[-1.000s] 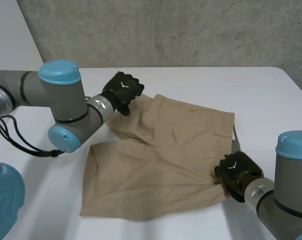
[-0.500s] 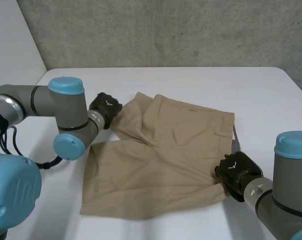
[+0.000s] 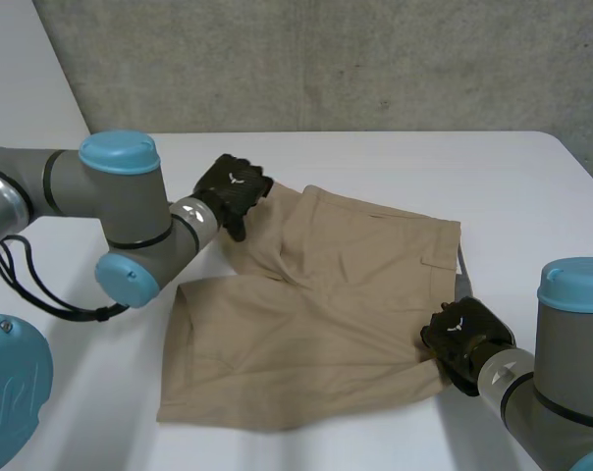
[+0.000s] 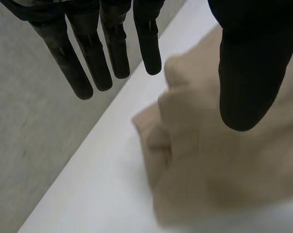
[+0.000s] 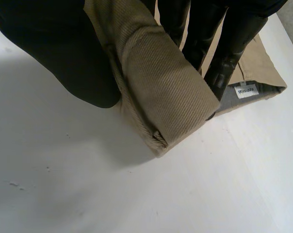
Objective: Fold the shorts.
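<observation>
Tan cloth shorts (image 3: 326, 304): spread out in the middle of the table, a bit wrinkled, with the legs toward the left arm's side and the waist toward the right arm's side.
Flat white table (image 3: 424, 167): under the shorts, bare all around them.
Black left hand (image 3: 233, 186): at the end of the far leg, where the cloth is bunched up.
Left hand up close (image 4: 88, 63): fingers straight and spread wide from the thumb, holding nothing. Bunched tan cloth (image 4: 209, 170) lies past the fingertips on the white table (image 4: 88, 194). Cannot tell if the hand touches it.
Black right hand (image 3: 463, 339): at the near corner of the waist, close to the table's front edge.
Right hand up close (image 5: 64, 63): thumb and fingers squeeze a folded bit of the shorts (image 5: 161, 82) between them, tight, just above the white table (image 5: 64, 184).
Small white tag (image 5: 245, 90): sewn on the grey inside of the waist, right beside the fingers.
Rough grey wall (image 3: 326, 59): stands behind the table.
</observation>
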{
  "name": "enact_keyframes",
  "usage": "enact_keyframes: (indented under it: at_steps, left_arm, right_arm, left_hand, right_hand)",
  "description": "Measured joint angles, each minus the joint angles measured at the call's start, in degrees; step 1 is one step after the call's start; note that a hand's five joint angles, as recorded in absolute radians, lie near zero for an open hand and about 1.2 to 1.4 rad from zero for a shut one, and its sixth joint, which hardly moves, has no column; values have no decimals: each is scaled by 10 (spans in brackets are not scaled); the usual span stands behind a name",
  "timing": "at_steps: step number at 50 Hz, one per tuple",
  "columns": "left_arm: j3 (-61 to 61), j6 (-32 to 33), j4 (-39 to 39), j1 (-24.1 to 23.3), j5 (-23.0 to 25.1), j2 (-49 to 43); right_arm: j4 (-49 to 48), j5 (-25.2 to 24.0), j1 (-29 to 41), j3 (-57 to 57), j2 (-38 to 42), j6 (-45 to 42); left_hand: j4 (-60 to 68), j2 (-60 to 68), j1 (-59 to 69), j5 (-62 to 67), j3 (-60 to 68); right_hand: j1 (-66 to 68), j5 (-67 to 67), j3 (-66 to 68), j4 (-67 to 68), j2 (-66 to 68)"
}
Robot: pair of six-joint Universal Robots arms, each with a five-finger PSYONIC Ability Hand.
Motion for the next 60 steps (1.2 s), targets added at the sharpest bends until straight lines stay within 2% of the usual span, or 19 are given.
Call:
enact_keyframes:
  at_steps: [5, 9, 10, 12, 13, 17, 18, 22, 24, 35, 46, 55, 58, 59, 60]
  left_arm:
    - [26, -11, -2, 1, 40, -25]
    - [54, 1, -4, 0, 48, -59]
    - [62, 6, -4, 0, 48, -68]
    - [73, 14, -5, 0, 45, -82]
    - [78, 17, -5, 1, 43, -88]
    - [90, 26, -6, 2, 34, -101]
    - [94, 30, -8, 5, 25, -106]
    - [93, 34, -14, 8, 5, -105]
    - [92, 35, -16, 8, 0, -103]
    - [1, 97, -53, 7, -95, -58]
    - [-44, 105, -56, 7, -171, -43]
    - [-69, 101, -68, 4, -188, -19]
    - [-77, 100, -69, 3, -188, -12]
    - [-81, 99, -69, 2, -187, -4]
    - [-81, 98, -69, 2, -187, -3]
  right_arm:
    - [0, 0, 0, 0, 2, 0]
    - [0, -1, 0, -1, 8, 0]
    - [0, -1, 0, -2, 10, 0]
    - [-1, -1, 0, -2, 12, 0]
    - [-1, -1, 0, -2, 13, 0]
    - [0, 0, 0, -3, 17, 0]
    - [-1, 0, -1, -4, 19, 0]
    - [-3, 0, -2, -5, 20, 0]
    - [-3, 0, -2, -5, 20, 0]
    - [-5, 0, -3, -4, 17, 0]
    - [-5, 1, 0, -1, 15, 0]
    - [-5, 0, -1, -1, 15, 0]
    - [-5, 0, -1, -1, 15, 0]
    - [-5, 0, 0, -1, 15, 0]
    - [-5, 0, 0, -1, 15, 0]
  left_hand:
    - [0, 0, 0, 0, 0]
    - [3, 2, 3, 5, 2]
    - [53, 49, 52, 56, 44]
    - [53, 49, 52, 56, 44]
    - [152, 148, 159, 151, 140]
    - [184, 184, 189, 181, 176]
    - [306, 306, 307, 301, 294]
    - [395, 394, 360, 381, 382]
    - [400, 398, 360, 381, 387]
    - [403, 401, 360, 381, 389]
    - [403, 401, 360, 381, 390]
    - [395, 394, 360, 381, 384]
    - [353, 351, 349, 361, 344]
    - [290, 276, 273, 296, 270]
    - [290, 276, 273, 296, 270]
  right_hand:
    - [0, 0, 0, 0, 0]
    - [0, 0, 0, 0, 0]
    - [0, 0, 0, 0, 0]
    - [0, 0, 0, 0, 0]
    - [0, 0, 0, 0, 0]
    - [0, 0, 0, 0, 0]
    - [0, 0, 0, 0, 0]
    - [0, 0, 0, 0, 0]
    - [0, 0, 0, 0, 0]
    - [0, 0, 0, 0, 0]
    - [0, 0, 0, 0, 0]
    - [0, 0, 0, 0, 0]
    - [0, 0, 0, 0, 0]
    - [0, 0, 0, 0, 0]
    - [0, 0, 0, 0, 0]
